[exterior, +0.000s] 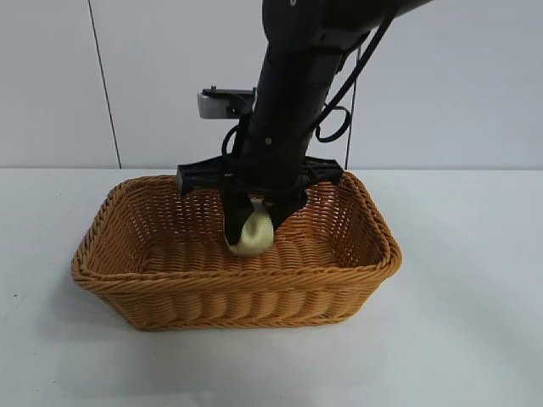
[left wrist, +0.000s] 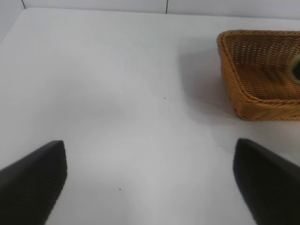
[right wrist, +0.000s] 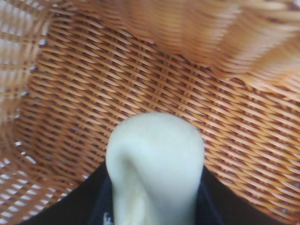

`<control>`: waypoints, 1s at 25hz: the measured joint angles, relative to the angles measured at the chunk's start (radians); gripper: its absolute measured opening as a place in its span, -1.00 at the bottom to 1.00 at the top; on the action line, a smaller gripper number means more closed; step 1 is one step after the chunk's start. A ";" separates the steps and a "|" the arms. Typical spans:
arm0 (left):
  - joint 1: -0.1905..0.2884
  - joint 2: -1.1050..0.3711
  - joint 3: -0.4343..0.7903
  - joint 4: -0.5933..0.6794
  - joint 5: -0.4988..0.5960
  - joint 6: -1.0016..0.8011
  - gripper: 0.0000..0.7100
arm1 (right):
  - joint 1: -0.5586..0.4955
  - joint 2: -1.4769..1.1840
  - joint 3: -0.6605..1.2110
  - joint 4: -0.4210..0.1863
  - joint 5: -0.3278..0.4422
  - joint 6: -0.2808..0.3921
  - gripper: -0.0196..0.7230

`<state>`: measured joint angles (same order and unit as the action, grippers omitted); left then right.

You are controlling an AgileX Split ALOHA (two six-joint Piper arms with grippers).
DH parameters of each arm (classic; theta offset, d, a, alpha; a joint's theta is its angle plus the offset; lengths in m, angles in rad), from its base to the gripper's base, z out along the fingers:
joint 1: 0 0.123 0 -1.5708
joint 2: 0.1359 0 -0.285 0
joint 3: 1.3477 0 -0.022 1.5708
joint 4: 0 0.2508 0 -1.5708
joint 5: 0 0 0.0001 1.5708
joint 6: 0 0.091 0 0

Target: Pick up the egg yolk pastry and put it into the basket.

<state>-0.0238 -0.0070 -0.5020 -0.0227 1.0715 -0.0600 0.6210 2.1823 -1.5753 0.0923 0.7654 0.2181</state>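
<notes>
The golden-brown wicker basket [exterior: 153, 288] stands in the middle of the white table. My right gripper [exterior: 253, 231] reaches down into it from above, shut on the pale cream egg yolk pastry [exterior: 254, 232], which hangs just above the basket's woven floor near its middle. In the right wrist view the pastry [right wrist: 157, 164] fills the space between the two black fingers, with the basket's floor [right wrist: 93, 93] close below it. My left gripper [left wrist: 150, 183] is open over bare table off to the side of the basket [left wrist: 248, 98], with nothing between its fingers [left wrist: 35, 178].
White table surface lies all around the basket, and a pale panelled wall stands behind it. A small grey bracket [exterior: 222, 102] sits on the arm above the basket's far rim.
</notes>
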 joint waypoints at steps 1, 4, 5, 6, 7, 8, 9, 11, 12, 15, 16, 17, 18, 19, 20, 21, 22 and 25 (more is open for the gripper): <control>0.000 0.000 0.000 0.000 0.000 0.000 0.95 | 0.000 0.010 0.000 0.000 0.000 0.001 -0.15; 0.000 0.000 0.000 0.000 0.000 0.000 0.95 | 0.000 0.019 0.000 0.001 0.004 0.013 -0.03; 0.000 0.000 0.000 0.000 0.000 0.000 0.95 | 0.000 0.019 0.000 0.001 0.004 0.015 0.07; 0.000 0.000 0.000 0.000 0.000 0.000 0.95 | 0.000 0.019 -0.006 0.002 0.006 0.015 0.22; 0.000 0.000 0.000 0.000 0.000 0.000 0.95 | 0.000 0.018 -0.012 0.004 0.009 0.015 0.40; 0.000 0.000 0.000 0.000 0.000 0.000 0.95 | 0.000 0.018 -0.023 0.004 0.020 0.011 0.57; 0.000 0.000 0.000 0.000 0.000 0.000 0.95 | 0.000 0.018 -0.038 0.004 0.039 0.003 0.69; 0.000 0.000 0.000 0.000 0.000 0.000 0.95 | 0.000 0.016 -0.077 0.003 0.088 -0.012 0.84; 0.000 0.000 0.000 0.000 0.000 0.000 0.95 | 0.000 0.016 -0.105 0.000 0.123 -0.019 0.87; 0.000 0.000 0.000 0.000 0.000 0.000 0.95 | 0.000 0.016 -0.209 -0.031 0.251 -0.023 0.90; 0.000 0.000 0.000 0.000 0.000 0.000 0.95 | 0.000 0.016 -0.250 -0.043 0.303 -0.023 0.91; 0.000 0.000 0.000 0.000 0.000 0.000 0.95 | 0.000 0.016 -0.285 -0.061 0.345 -0.023 0.91; 0.000 0.000 0.000 0.000 0.000 0.000 0.95 | 0.000 0.016 -0.326 -0.081 0.390 -0.023 0.91; 0.000 0.000 0.000 0.000 0.000 0.000 0.95 | 0.000 0.016 -0.363 -0.101 0.419 -0.023 0.91; 0.000 0.000 0.000 0.000 0.000 0.000 0.95 | -0.002 0.015 -0.395 -0.114 0.432 -0.023 0.91; 0.000 0.000 0.000 0.000 0.000 0.000 0.95 | -0.009 0.011 -0.416 -0.121 0.434 -0.023 0.91; 0.000 0.000 0.000 0.000 0.000 0.000 0.95 | -0.017 0.006 -0.436 -0.124 0.435 -0.022 0.91; 0.000 0.000 0.000 0.000 0.000 0.000 0.95 | -0.054 -0.010 -0.454 -0.130 0.443 -0.017 0.91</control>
<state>-0.0238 -0.0070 -0.5020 -0.0227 1.0715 -0.0600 0.5670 2.1720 -2.0290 -0.0378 1.2080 0.2013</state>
